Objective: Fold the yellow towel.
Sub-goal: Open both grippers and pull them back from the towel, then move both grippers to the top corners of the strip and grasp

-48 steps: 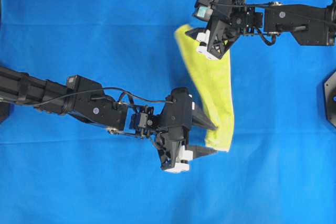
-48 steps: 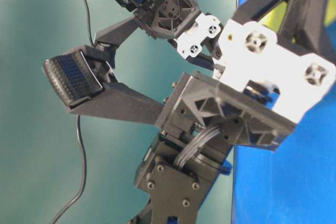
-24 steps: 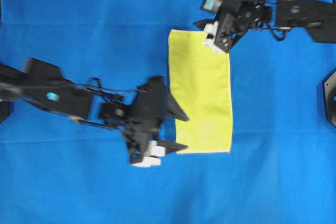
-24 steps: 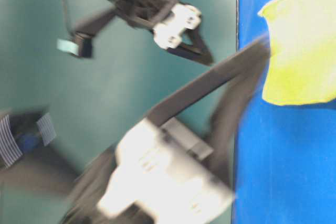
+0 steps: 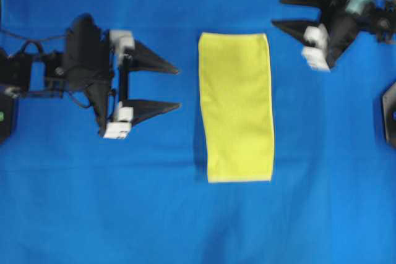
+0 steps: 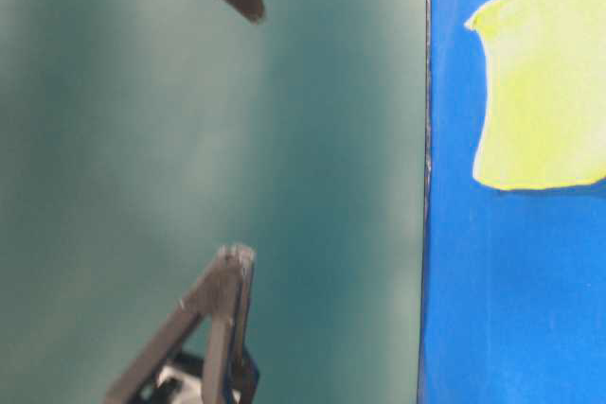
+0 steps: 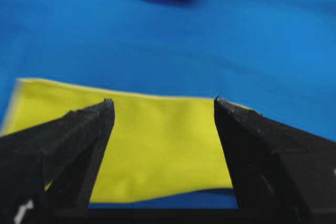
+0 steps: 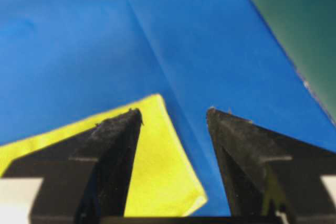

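Release is the news here: a second ago both grippers were down on the yellow towel [image 5: 236, 107], its cloth still lifted and curling mid-fold; now it lies flat as a tall, narrow rectangle on the blue cloth [image 5: 185, 221], a little to the right of the middle, and nothing touches it. The left gripper [image 5: 158, 86] has drawn back well clear toward the left edge, jaws spread wide and empty, tips pointing at the towel. The right gripper [image 5: 291, 12] has pulled off to the far right corner, jaws likewise apart and holding nothing. The long edges look evenly doubled and the near hem runs square, so one fold appears done. Whether a second fold across the length is wanted I cannot say; if so, both arms must come back to the short ends.
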Robot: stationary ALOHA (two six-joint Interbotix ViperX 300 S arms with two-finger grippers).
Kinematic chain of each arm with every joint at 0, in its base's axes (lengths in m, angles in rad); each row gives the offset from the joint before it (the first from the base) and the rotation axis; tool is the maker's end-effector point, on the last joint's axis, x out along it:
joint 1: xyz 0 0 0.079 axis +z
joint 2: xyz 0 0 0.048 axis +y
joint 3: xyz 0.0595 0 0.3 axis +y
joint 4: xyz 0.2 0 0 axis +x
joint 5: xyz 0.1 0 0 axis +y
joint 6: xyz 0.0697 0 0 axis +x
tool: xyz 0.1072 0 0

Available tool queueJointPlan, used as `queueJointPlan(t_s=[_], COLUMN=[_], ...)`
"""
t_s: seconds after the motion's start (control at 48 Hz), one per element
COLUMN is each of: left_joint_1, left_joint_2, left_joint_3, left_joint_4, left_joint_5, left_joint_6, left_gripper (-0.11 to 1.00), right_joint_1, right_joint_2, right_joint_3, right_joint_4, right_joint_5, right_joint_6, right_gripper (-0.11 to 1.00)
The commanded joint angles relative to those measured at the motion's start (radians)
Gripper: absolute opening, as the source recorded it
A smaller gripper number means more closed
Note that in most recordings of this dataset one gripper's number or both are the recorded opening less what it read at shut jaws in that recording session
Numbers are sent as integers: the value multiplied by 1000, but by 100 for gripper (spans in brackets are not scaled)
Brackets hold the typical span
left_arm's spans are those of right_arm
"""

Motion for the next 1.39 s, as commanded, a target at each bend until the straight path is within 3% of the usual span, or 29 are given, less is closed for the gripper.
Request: queueJointPlan(t_s=[0.0, 0.187, 0.832, 1.124, 1.374], left_joint_1=[43, 77, 80, 155, 218], left_joint_2=[-38, -25, 9, 144, 379], left_joint_3=[31, 84, 46, -91, -222], left_joint_4=[2, 2, 2, 2, 2], left_joint_5=[-41, -100, -100, 8, 28], left_joint_6=[11, 11, 15, 89, 133], left_gripper=[73, 73, 73, 73, 73], right_joint_1=[2, -6, -21, -133, -144], right_joint_2=[-66, -104, -86, 110, 351], right_joint_3=[51, 163, 147, 66, -31], right_joint_4=[9, 51, 63, 66, 51], right_joint_5=[-63, -184, -149, -37, -34], right_joint_6=[2, 2, 2, -5, -12], right_gripper=[58, 58, 58, 58, 58])
